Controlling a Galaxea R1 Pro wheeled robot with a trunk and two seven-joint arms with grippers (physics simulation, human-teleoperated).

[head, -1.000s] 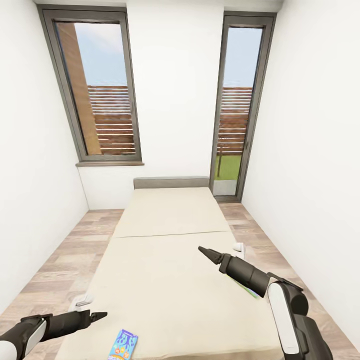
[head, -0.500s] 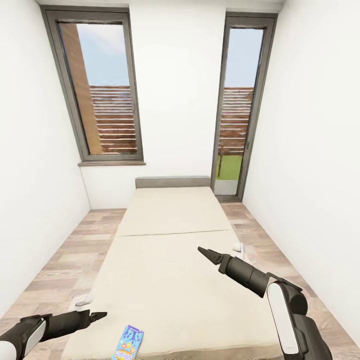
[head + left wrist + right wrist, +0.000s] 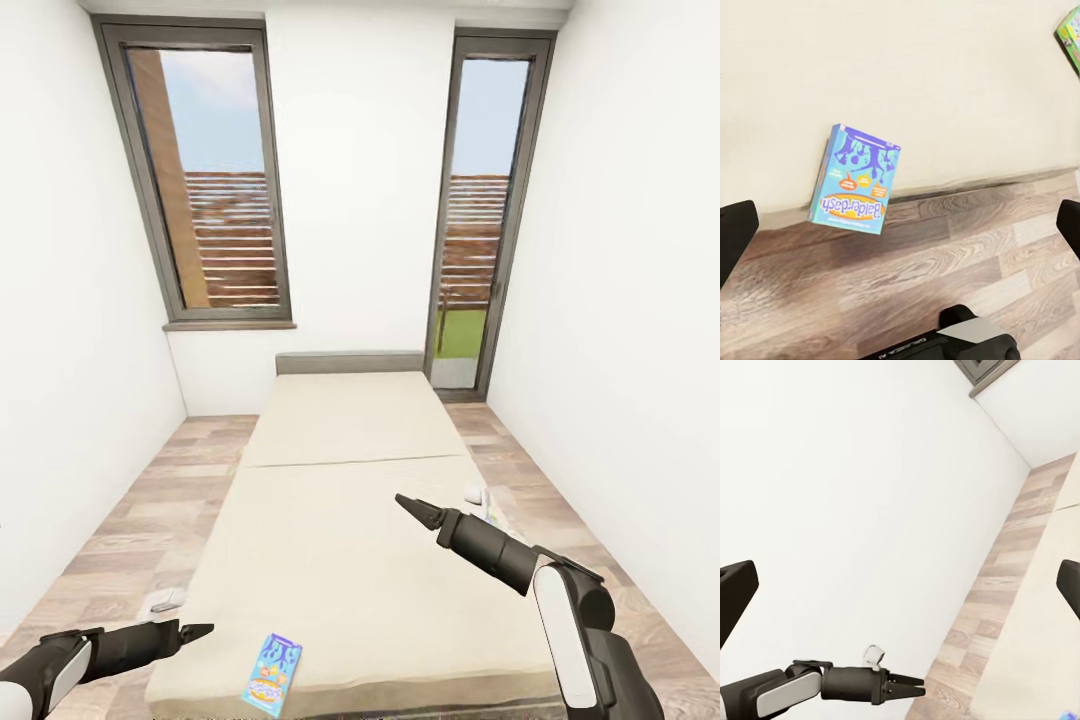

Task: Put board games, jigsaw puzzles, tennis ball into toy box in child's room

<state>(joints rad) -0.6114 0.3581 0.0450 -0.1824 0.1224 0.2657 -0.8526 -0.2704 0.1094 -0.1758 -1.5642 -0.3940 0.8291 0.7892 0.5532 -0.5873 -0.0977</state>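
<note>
Both arms were matte black with a white shell section. The right arm (image 3: 560,610) carried a long white panel below a rounded black joint. Each gripper, left gripper (image 3: 196,631) and right gripper (image 3: 406,503), tapered to slim black fingers.

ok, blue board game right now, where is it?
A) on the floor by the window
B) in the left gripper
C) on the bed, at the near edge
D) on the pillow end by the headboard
C: the blue board game lies flat on the bed, partly overhanging its near edge, apart from the left gripper.
</note>
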